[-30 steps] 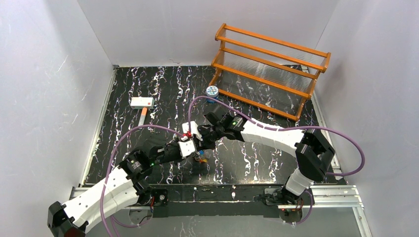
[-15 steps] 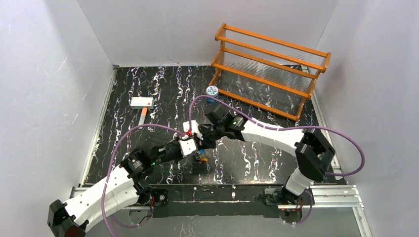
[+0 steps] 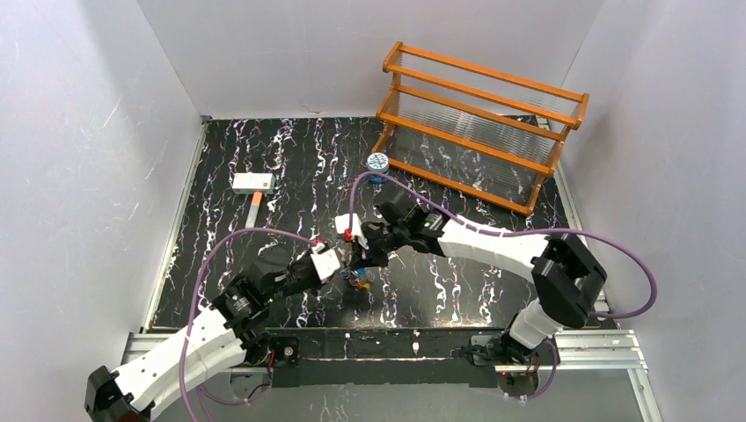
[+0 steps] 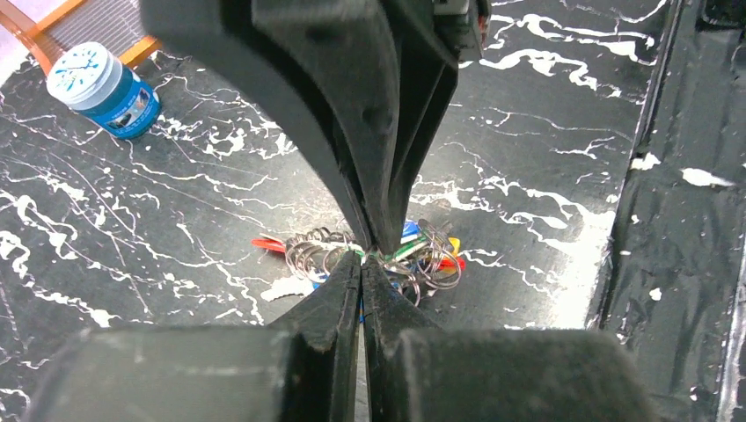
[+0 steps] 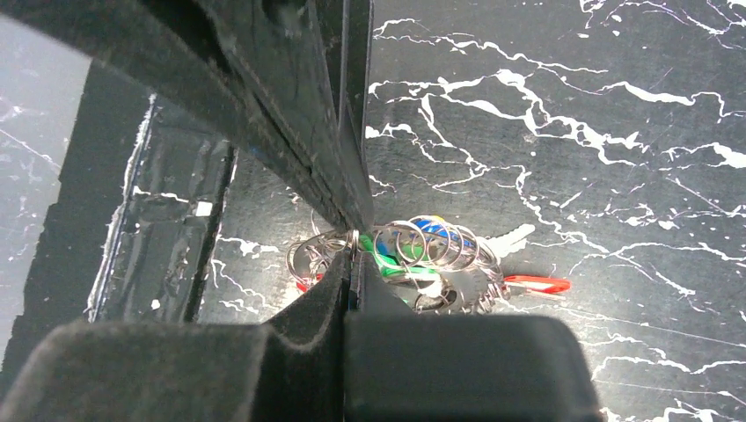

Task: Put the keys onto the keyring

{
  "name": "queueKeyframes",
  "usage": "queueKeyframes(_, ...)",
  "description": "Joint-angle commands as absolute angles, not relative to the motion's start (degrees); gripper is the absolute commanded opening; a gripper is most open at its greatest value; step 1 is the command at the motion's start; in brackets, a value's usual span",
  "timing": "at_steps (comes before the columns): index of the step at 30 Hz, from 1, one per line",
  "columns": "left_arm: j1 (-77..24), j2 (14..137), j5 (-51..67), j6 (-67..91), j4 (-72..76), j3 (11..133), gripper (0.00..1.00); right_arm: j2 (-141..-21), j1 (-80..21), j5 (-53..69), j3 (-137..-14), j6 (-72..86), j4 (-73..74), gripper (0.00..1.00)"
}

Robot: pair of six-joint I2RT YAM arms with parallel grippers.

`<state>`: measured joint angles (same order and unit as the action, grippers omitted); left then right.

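The keys (image 3: pixel 359 280) sit in one tangled bunch on the black marbled table, with red (image 4: pixel 268 244), blue, green and yellow heads and one plain silver key (image 5: pixel 517 237). Several thin silver rings (image 5: pixel 431 243) overlap in the bunch, and I cannot pick the keyring out among them. My left gripper (image 3: pixel 346 266) (image 4: pixel 362 258) is shut, its tips in the air above the bunch. My right gripper (image 3: pixel 359 258) (image 5: pixel 351 255) is shut on a thin silver ring at its tips. The two grippers meet tip to tip over the bunch, with the right fingers (image 4: pixel 387 158) coming in from opposite.
A small blue-and-white tin (image 3: pixel 377 163) (image 4: pixel 106 88) stands at the back in front of an orange wooden rack (image 3: pixel 479 123). A white block with an orange handle (image 3: pixel 253 185) lies at the left. The table's near edge and rail (image 4: pixel 669 220) run close by the bunch.
My left gripper has closed in the air above the bunch. Both arms have shifted slightly, the left wrist drawing back and the right hand moving a little right. The bunch has barely moved.
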<state>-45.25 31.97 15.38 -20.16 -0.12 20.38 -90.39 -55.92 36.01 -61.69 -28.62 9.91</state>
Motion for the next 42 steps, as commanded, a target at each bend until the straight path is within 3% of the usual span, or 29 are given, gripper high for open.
queueKeyframes(1,-45.43,28.76,14.34,-13.39,8.38,16.16,0.0,-86.09,-54.52,42.67,-58.89,-24.73,2.36,0.01)
queueKeyframes(15,-45.35,26.99,13.14,-13.17,7.14,16.01,0.0,-83.41,-52.99,44.06,-53.68,-20.3,-3.96,0.01)
queueKeyframes(22,-45.44,31.98,16.59,-20.22,1.42,20.89,0.26,-84.57,-52.92,45.63,-56.36,-21.97,-0.91,0.01)
queueKeyframes(28,-45.43,32.54,19.27,-23.38,1.32,22.46,0.36,-84.75,-52.96,45.44,-56.61,-22.66,-0.09,0.01)
queueKeyframes(42,-45.37,28.28,20.84,-24.13,0.97,22.9,0.36,-85.49,-52.93,45.65,-57.4,-22.68,-0.09,0.01)
